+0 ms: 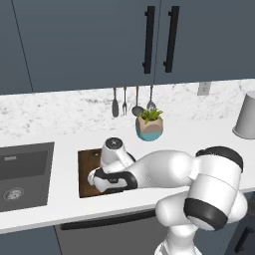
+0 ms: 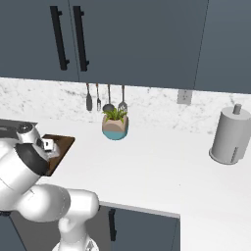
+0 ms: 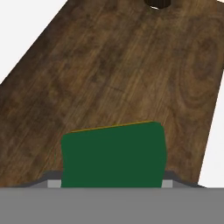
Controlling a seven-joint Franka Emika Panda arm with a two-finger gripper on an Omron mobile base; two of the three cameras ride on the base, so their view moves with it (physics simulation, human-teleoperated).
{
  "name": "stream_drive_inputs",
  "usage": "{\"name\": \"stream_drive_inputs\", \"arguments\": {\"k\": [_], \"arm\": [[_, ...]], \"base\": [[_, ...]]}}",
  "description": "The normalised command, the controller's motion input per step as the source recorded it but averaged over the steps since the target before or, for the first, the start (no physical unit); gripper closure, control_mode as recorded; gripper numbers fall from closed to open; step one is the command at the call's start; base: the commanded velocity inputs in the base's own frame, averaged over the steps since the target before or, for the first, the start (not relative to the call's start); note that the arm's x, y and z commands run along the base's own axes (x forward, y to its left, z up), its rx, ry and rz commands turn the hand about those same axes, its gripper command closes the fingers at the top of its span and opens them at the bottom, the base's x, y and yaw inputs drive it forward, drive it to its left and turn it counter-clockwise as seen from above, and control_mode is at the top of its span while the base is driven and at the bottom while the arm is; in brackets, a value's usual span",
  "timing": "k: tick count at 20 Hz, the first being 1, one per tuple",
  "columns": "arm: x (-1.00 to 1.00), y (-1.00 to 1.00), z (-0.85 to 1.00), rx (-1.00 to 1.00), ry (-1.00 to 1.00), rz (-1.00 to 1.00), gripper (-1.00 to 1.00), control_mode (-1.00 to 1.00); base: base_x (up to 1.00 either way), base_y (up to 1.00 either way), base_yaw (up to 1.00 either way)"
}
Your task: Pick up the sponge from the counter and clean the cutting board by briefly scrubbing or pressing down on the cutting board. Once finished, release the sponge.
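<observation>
The arm is bent low over the counter [image 1: 60, 204], its hand down on the cutting board [image 1: 87, 172], which lies flat on the white worktop just right of the dark sink [image 1: 25, 174]. From the right base camera the board [image 2: 61, 144] peeks out past the robot's wrist, one brown corner showing.

Down at the hand camera, here is the sponge [image 3: 113, 155]: its dark green face fills the lower middle of the view, with a thin yellow line along its far edge. It sits on the dark wood of the board [image 3: 109, 74], well inside the edges, with the board's small hole [image 3: 157, 3] far off at the top of the view. The white counter [image 3: 214, 148] shows in a sliver beside the board at lower right.

The claw [image 3: 111, 186] sits right at the sponge, with small grey bits of the fingers poking out at either side of the green block. The fingers look close against the sponge's sides, but whether they pinch it or have eased off I cannot tell.

Behind the board a small potted plant [image 1: 149, 124] stands in a teal and tan pot near the wall, with four utensils [image 1: 132, 102] hanging above it. A grey paper towel holder [image 2: 228, 137] stands far off to the right on the counter.
</observation>
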Motion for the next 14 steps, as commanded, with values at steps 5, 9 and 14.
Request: {"name": "stream_drive_inputs", "arguments": {"k": [5,9,14], "arm": [[0.38,0.0,-0.24,0.0,-0.08,0.03,1.0,-1.0],[0.35,0.0,-0.21,0.0,-0.08,0.03,1.0,-1.0],[0.31,0.0,-0.15,0.0,-0.11,0.03,1.0,-1.0]], "base": [[0.0,0.0,0.0],[0.0,0.0,0.0],[0.0,0.0,0.0]]}}
